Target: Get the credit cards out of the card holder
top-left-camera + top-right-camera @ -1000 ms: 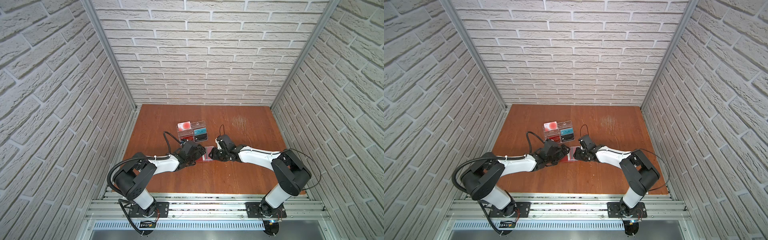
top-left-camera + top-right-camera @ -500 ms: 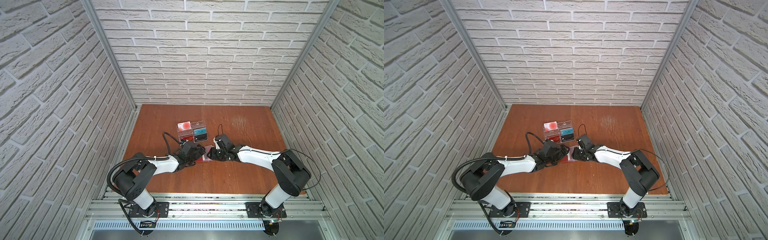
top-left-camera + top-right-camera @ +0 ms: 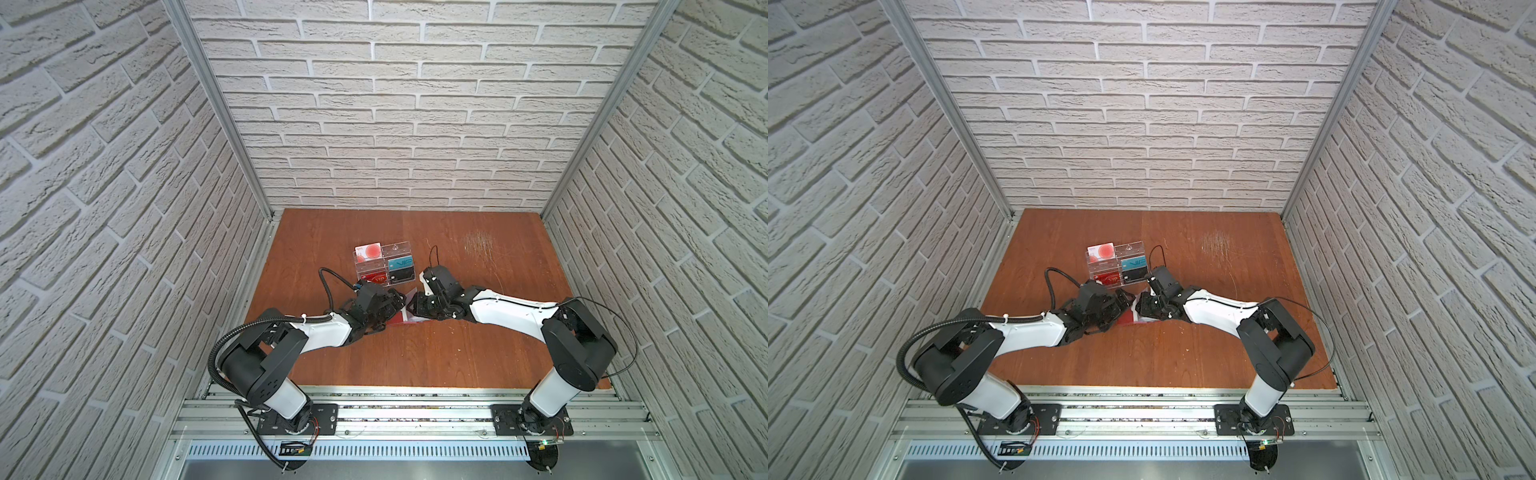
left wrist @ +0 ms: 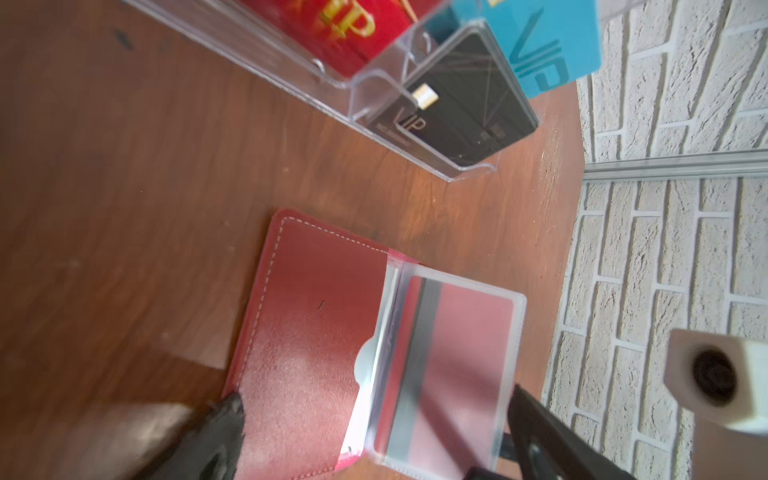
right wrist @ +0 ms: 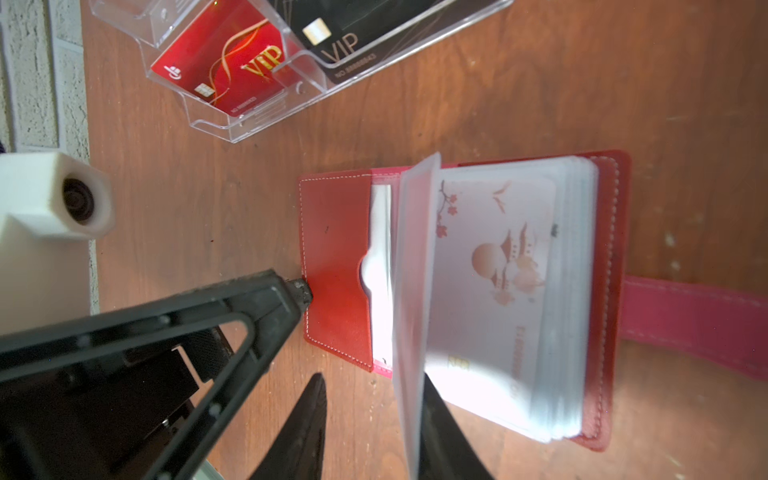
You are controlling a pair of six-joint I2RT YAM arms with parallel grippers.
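The red card holder [image 5: 336, 257] lies open on the table between both grippers, also visible in a top view [image 3: 405, 316]. One clear sleeve [image 5: 415, 270] stands upright; it holds a red credit card with a dark stripe [image 4: 457, 357]. A white card with pink drawings [image 5: 494, 266] tops the sleeve stack. My right gripper [image 5: 374, 419] is partly closed, with the upright sleeve between its fingers, leaning on one. My left gripper [image 4: 380, 422] is wide open and straddles the holder, one fingertip [image 5: 300, 291] touching the cover's edge.
A clear acrylic rack [image 3: 384, 268] stands just behind the holder. It holds a teal VIP card [image 3: 401, 263], a white card with red circles [image 3: 368, 251], a red VIP card [image 5: 224, 62] and a black one [image 4: 461, 108]. The holder's snap tab [image 5: 690, 320] lies flat.
My right gripper has crept a little to the left over the card holder and narrowed slightly. The left arm has shifted slightly to the left.
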